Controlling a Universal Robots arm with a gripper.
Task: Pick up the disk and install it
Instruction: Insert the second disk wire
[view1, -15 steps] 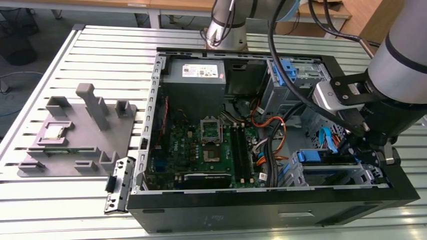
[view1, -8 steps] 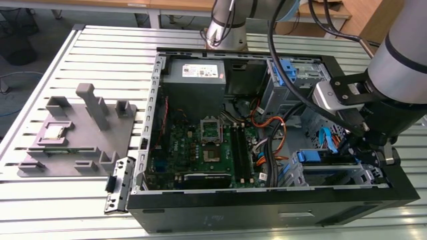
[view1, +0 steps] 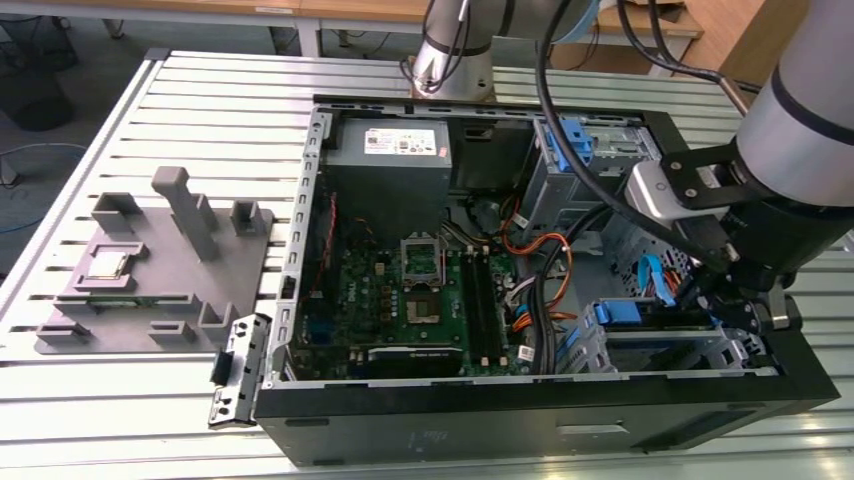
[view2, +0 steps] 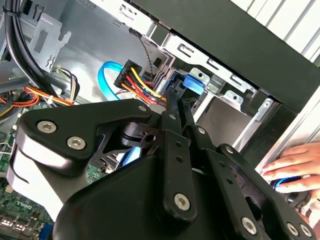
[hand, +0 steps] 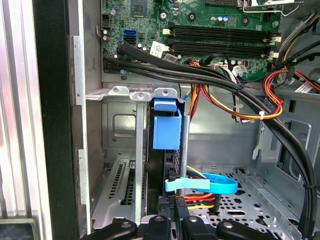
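Note:
The disk (hand: 171, 160) stands on edge in a slot of the metal drive cage (hand: 120, 125), its blue plastic carrier (hand: 166, 127) facing the open side of the computer case. In the exterior view the blue carrier (view1: 625, 312) shows in the cage at the case's front right corner. A blue flat cable (hand: 205, 184) and red-yellow power wires (hand: 202, 200) sit at the disk's inner end. My gripper (hand: 174, 222) is inside the case right behind that end. In the second wrist view its fingers (view2: 173, 107) lie close together, pointing at the carrier (view2: 194, 82), with nothing seen between them.
The open black computer case (view1: 534, 420) lies on a slatted metal table (view1: 200, 110). Inside are the motherboard (view1: 400, 290), a grey power supply (view1: 394, 150) and thick black cables (hand: 210, 80). A grey fixture (view1: 147, 270) stands on the exterior view's left. A person's hand (view2: 292, 160) rests outside the case.

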